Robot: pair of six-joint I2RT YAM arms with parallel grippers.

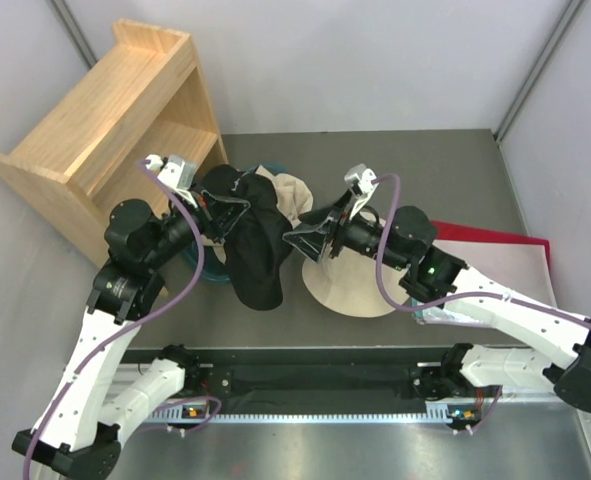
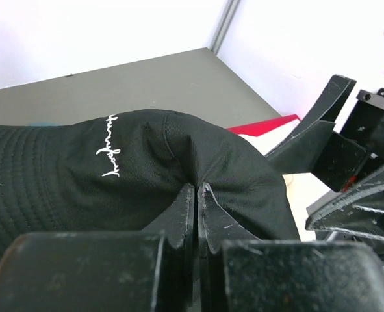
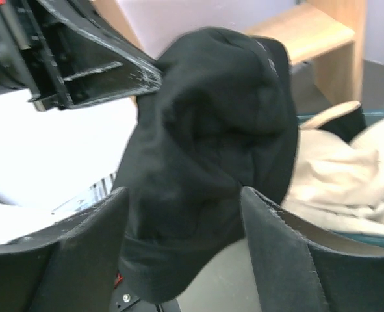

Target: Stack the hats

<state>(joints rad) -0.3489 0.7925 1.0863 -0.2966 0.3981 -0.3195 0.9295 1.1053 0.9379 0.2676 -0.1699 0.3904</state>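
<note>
Left pincer pinches a black hat; grey table, white walls beyond.

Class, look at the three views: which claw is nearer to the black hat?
Left. The left claw is shut on a fold of the black hat, touching it. The right claw is open, its fingers either side of the hanging fabric, not gripping.
</note>
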